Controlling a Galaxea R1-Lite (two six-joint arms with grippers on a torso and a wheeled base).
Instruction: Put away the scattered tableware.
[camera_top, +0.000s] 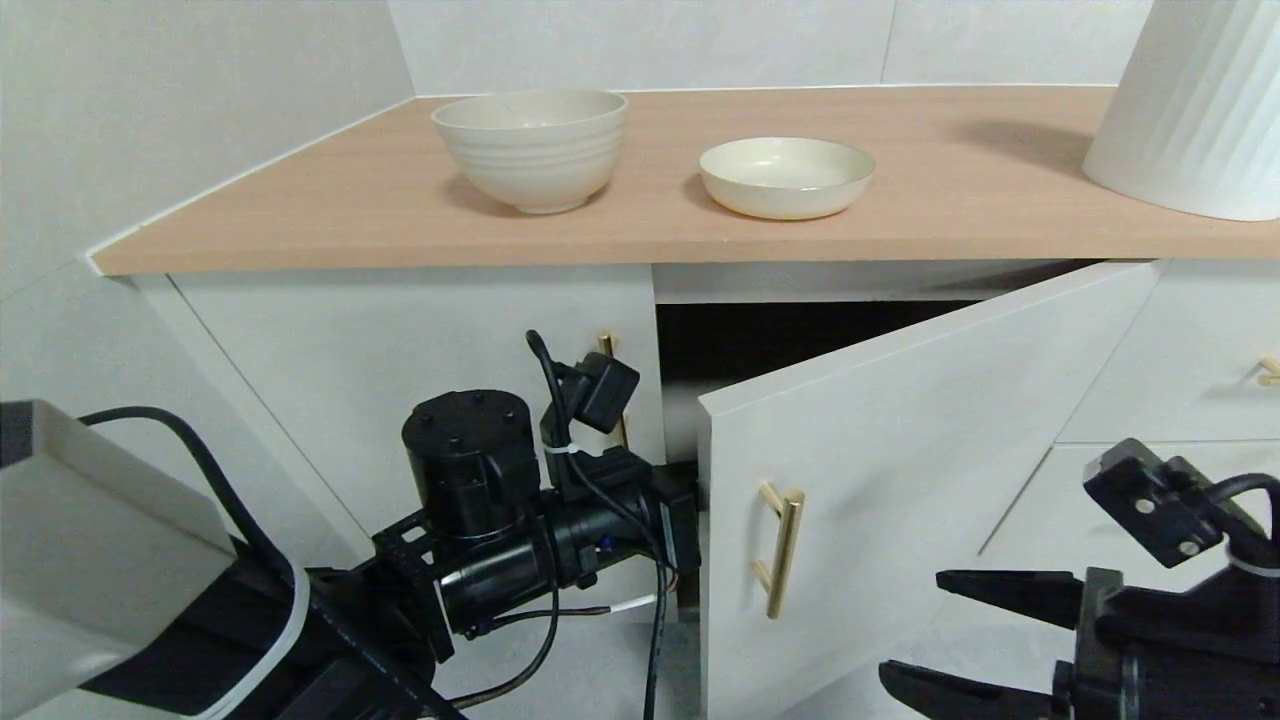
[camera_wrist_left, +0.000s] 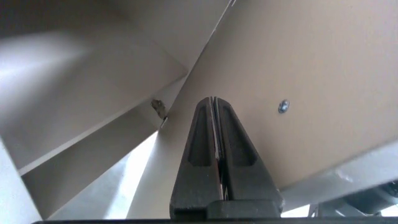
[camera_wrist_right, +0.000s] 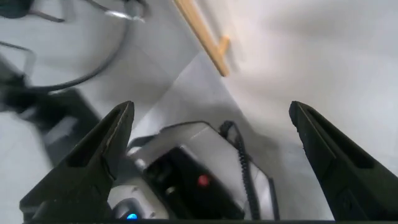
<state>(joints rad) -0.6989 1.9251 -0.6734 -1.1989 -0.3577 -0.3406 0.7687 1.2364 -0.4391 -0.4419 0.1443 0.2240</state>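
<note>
A deep cream bowl (camera_top: 530, 145) and a shallow cream dish (camera_top: 785, 175) stand side by side on the wooden counter (camera_top: 330, 215). Below them a white cabinet door (camera_top: 900, 450) with a gold handle (camera_top: 780, 550) hangs partly open. My left arm (camera_top: 560, 540) goes into the gap at the door's edge, which hides its fingertips from the head view. In the left wrist view my left gripper (camera_wrist_left: 212, 99) is shut with nothing in it, close to the door's inner face (camera_wrist_left: 311, 74). My right gripper (camera_top: 912, 625) (camera_wrist_right: 211, 107) is open and empty, low in front of the door.
A large white ribbed container (camera_top: 1200, 110) stands at the counter's right end. A second gold handle (camera_top: 608, 345) sits on the closed left door. Drawers with a gold knob (camera_top: 1268, 372) lie to the right. The cabinet interior (camera_top: 780, 335) is dark.
</note>
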